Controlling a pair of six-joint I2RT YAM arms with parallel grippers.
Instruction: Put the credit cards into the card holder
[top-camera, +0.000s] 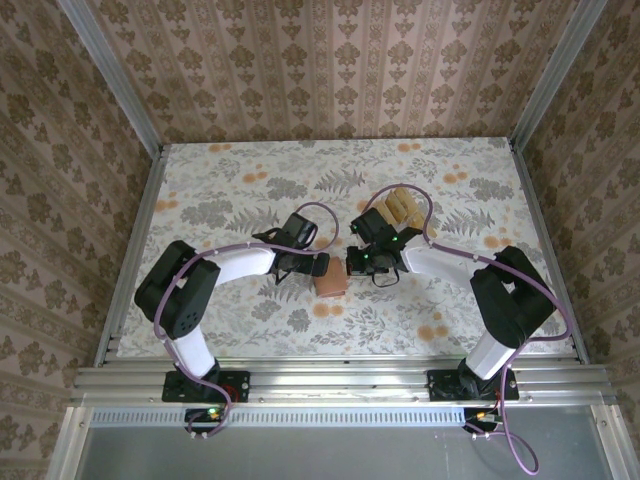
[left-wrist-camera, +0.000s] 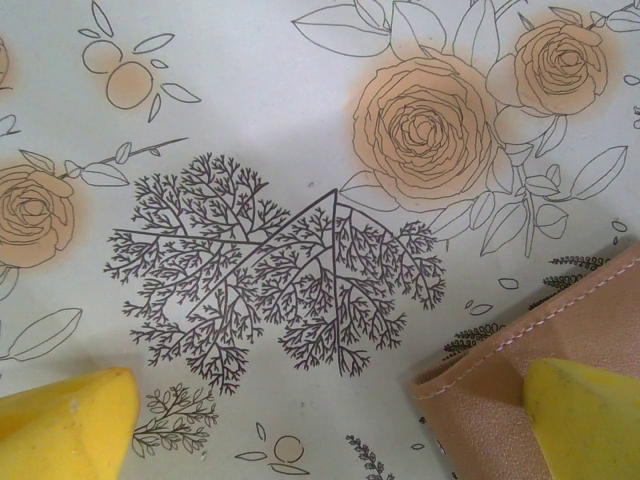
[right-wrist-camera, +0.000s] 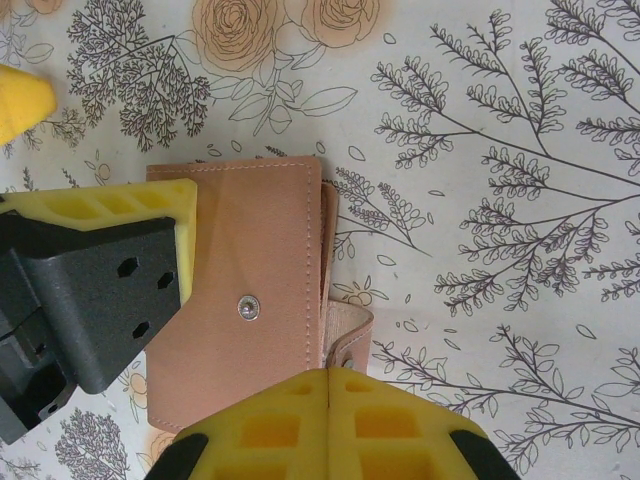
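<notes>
Card holder (top-camera: 331, 284), reddish-brown and folded shut, lies flat near the middle of a large table (top-camera: 250, 190) covered in a pale cloth printed with peach roses and dark ferns. Patterned beige wallpaper rises on three sides, and a metal rail (top-camera: 340, 380) runs along the near edge.

Two arms, black and white with purple cables, are bolted to that rail and bend inward until their tips almost meet over the card holder.

The left tool (top-camera: 318, 268) stands at its widest. In its own wrist camera, one yellow finger (left-wrist-camera: 585, 420) rests on a corner of the card holder, and the other (left-wrist-camera: 60, 425) hangs over bare cloth well to the side.

The right tool (right-wrist-camera: 330, 390) is fully closed, its two yellow pads pressed together along a thin seam. It sits above the far end of the card holder. Whether it pinches any leather cannot be told.

The credit cards (top-camera: 400, 207) are a small tan cluster with darker bands. They sit farther back on the table, just behind the right arm's wrist and apart from the card holder.

Pale stitching lines the card holder. A short strap (right-wrist-camera: 350, 335) juts from one side.

A small silver snap (right-wrist-camera: 248, 308) sits on its upper face.
</notes>
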